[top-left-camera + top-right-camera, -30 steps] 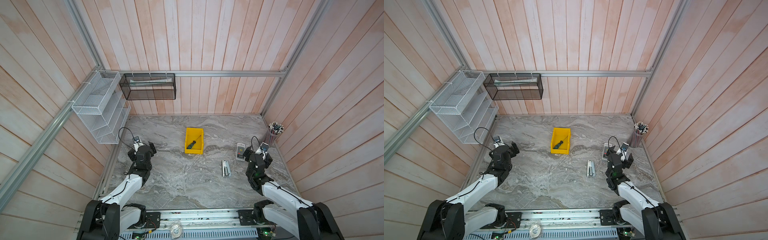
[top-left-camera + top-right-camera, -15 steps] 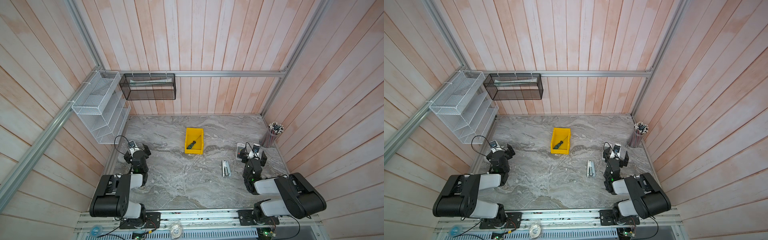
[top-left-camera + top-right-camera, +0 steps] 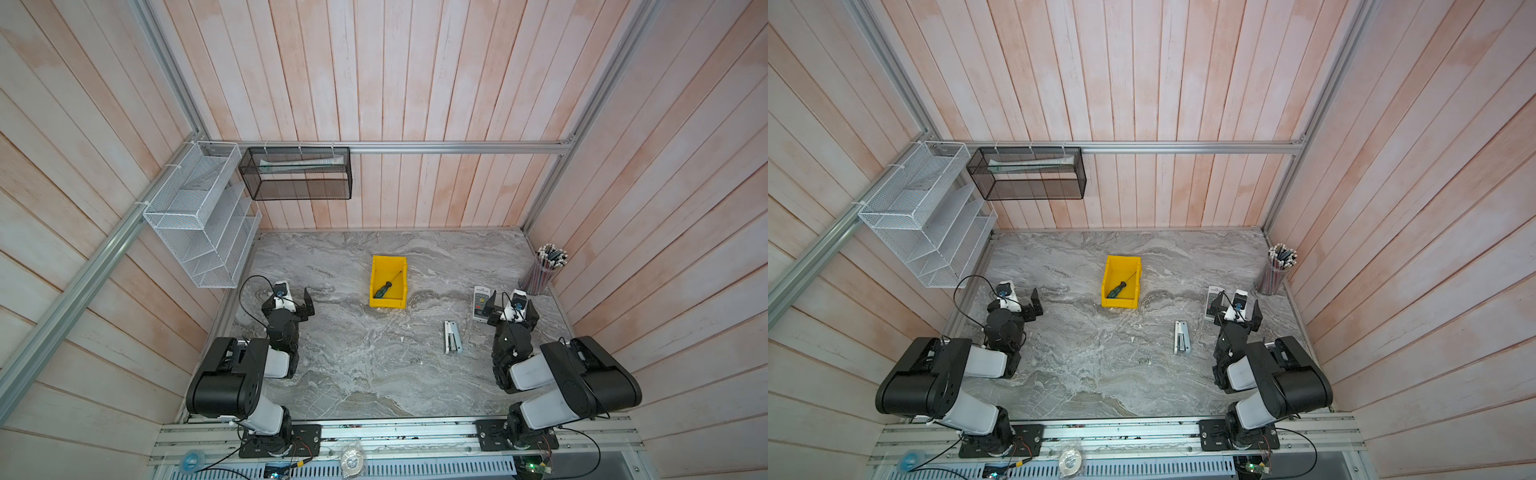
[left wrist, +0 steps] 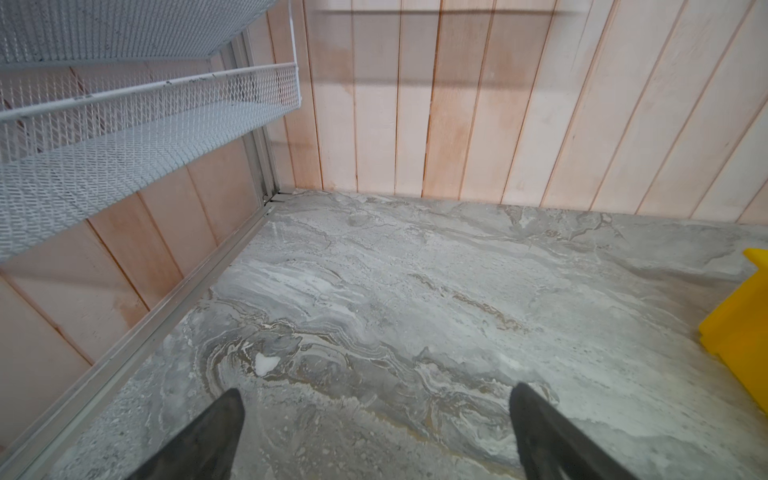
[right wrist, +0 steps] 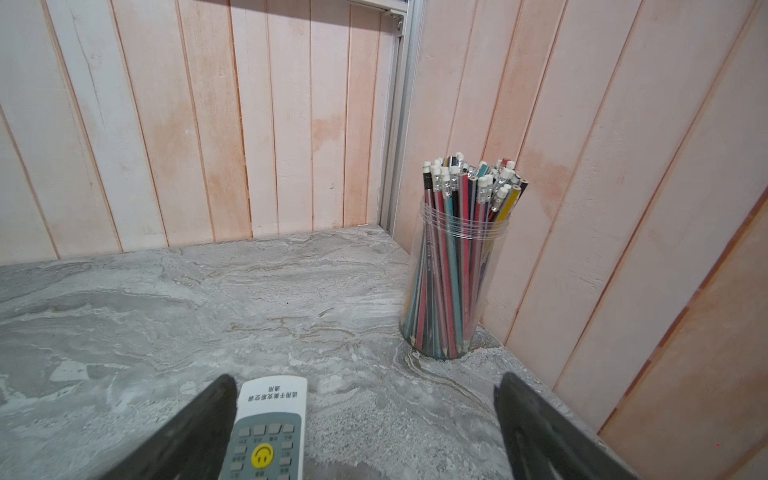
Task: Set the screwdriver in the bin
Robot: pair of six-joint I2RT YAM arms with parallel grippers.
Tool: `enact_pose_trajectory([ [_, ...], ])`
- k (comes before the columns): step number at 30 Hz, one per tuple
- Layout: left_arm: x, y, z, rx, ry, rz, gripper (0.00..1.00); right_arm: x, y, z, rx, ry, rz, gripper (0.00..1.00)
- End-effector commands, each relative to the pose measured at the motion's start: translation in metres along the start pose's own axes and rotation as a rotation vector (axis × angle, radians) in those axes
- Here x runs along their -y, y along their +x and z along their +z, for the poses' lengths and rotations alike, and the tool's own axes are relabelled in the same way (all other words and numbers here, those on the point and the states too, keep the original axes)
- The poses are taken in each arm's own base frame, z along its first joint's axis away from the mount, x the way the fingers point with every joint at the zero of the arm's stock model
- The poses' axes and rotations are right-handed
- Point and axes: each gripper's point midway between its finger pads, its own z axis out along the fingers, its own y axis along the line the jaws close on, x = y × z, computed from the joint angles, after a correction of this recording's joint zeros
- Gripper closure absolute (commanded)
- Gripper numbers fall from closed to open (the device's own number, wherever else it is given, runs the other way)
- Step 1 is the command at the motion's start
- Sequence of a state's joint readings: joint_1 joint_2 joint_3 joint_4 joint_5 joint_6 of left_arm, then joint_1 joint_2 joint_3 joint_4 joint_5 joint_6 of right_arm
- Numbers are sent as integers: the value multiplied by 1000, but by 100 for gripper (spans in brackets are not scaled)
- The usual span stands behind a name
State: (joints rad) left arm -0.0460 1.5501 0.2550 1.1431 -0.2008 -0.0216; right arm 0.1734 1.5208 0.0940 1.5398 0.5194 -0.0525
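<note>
Yellow bin (image 3: 397, 286) holds the screwdriver (image 3: 383, 289), seemingly fully inside; your left fingers (image 4: 199, 444) and right fingers (image 5: 191, 436) stand wide, empty: park clear.

The left arm (image 3: 226, 384) and right arm (image 3: 590, 382), stretched low along the table (image 3: 374, 374) behind the left gripper (image 3: 288, 305) and right gripper (image 3: 512, 311) a second ago, have been folded up. Their elbow joints are now seen large in the lower corners of both top views.
</note>
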Motion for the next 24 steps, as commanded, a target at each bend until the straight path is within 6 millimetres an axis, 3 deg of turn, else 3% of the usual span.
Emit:
enact_pose_trajectory([
  [1,5,-11,1,44,31,13,0,-12,10,15,-42,-73,30,2],
  [3,5,-10,2,28,32,13,0,-17,16,24,-84,-81,25,2],
  [24,5,-11,1,34,31,13,0,-19,18,26,-100,-106,35,2],
])
